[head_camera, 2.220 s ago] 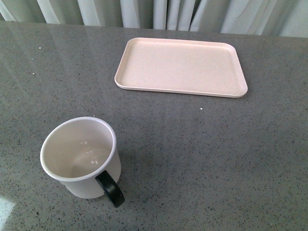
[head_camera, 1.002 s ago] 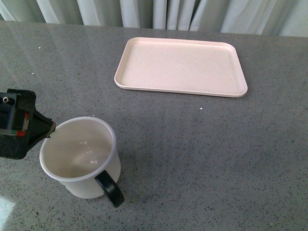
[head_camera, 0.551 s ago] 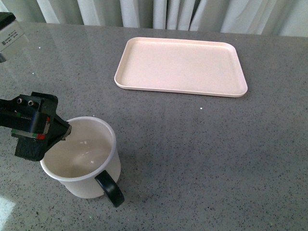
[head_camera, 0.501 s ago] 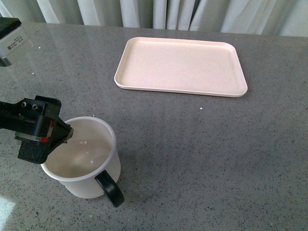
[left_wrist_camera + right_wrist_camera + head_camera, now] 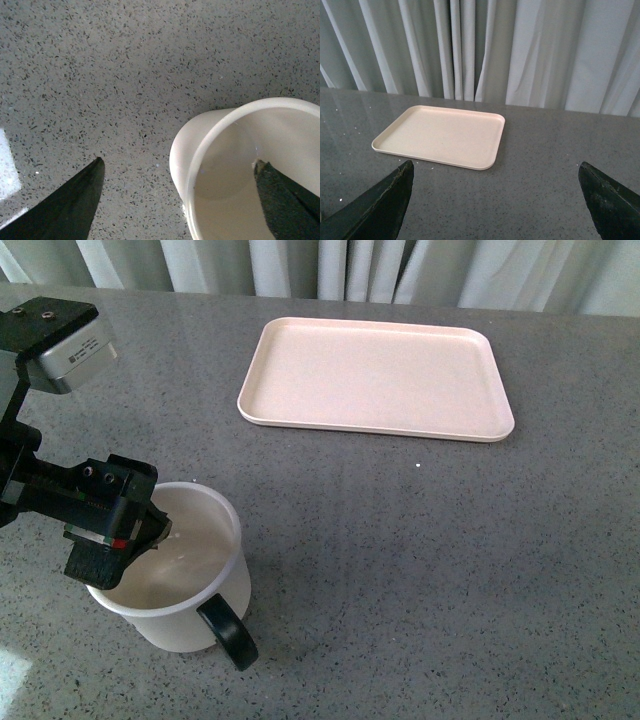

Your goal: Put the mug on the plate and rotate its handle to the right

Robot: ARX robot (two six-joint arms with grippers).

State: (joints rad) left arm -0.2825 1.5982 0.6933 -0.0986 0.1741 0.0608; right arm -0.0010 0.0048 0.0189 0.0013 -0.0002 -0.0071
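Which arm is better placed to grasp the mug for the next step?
Left. The left tool is open and straddles the rim of the mug, one finger inside and one outside, so it likely only needs to close. The right tool is open too, but its view shows only the plate, no mug.

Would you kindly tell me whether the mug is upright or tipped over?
Upright: the mug stands on its base on the table, mouth facing up, with one of the left gripper's fingers inside its rim.
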